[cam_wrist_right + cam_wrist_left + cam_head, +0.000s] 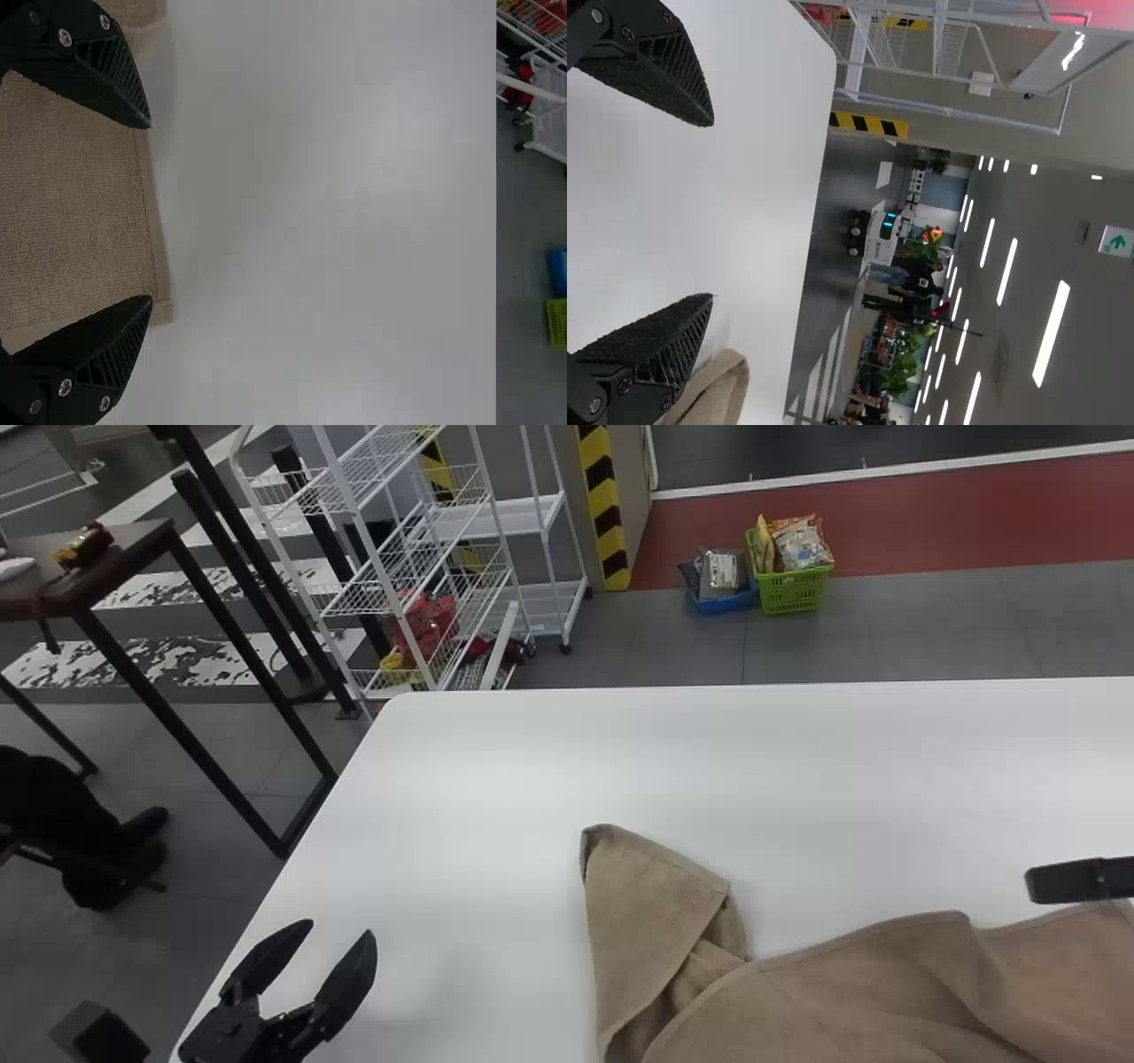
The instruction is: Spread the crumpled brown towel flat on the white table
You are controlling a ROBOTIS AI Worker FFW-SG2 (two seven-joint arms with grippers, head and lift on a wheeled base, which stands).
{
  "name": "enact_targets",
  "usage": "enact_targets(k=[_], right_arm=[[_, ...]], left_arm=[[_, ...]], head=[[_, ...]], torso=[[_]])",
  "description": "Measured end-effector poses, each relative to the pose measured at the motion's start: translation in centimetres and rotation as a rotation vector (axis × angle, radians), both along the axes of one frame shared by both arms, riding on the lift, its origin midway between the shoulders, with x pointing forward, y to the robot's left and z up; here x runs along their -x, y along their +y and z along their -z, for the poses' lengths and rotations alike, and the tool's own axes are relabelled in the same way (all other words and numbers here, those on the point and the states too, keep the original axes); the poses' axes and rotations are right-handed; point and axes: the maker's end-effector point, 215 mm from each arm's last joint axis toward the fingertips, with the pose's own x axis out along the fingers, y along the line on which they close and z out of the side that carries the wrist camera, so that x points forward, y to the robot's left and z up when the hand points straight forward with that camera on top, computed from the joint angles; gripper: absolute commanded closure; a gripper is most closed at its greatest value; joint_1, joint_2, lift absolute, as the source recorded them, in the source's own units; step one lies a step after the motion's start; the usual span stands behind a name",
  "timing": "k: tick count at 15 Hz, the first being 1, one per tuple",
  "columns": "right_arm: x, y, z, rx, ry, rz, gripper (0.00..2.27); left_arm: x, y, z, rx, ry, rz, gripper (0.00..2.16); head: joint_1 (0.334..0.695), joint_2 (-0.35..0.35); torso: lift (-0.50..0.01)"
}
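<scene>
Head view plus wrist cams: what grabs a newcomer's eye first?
Likely the brown towel, rumpled across the lower right of the head view, its left end folded over on the white table. Next, the left gripper, black and open above bare tabletop at lower left. Then the bright green basket of packets on the floor beyond the table's far edge.

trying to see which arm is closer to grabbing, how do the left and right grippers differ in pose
The left gripper hangs left of the towel, while the right gripper is at the towel's far edge. Bare white table shows between the left gripper's fingers; towel and its hem show between the right gripper's. Both are open, with black fingers.
</scene>
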Motion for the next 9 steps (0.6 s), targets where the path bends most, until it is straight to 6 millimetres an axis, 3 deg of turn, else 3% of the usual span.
enact_targets(k=[8, 9], right_arm=[[2.4, -0.3, 4.7, 0.067, 0.124, -0.012, 0.29], [2.6, -0.3, 5.0, 0.068, 0.134, -0.012, 0.42]], left_arm=[[0.0, 0.1, 0.3, 0.004, 0.002, -0.003, 0.12], [0.0, 0.1, 0.3, 0.004, 0.003, -0.003, 0.12]], head=[[0.695, 0.329], [0.695, 0.33]], torso=[[-0.123], [-0.123]])
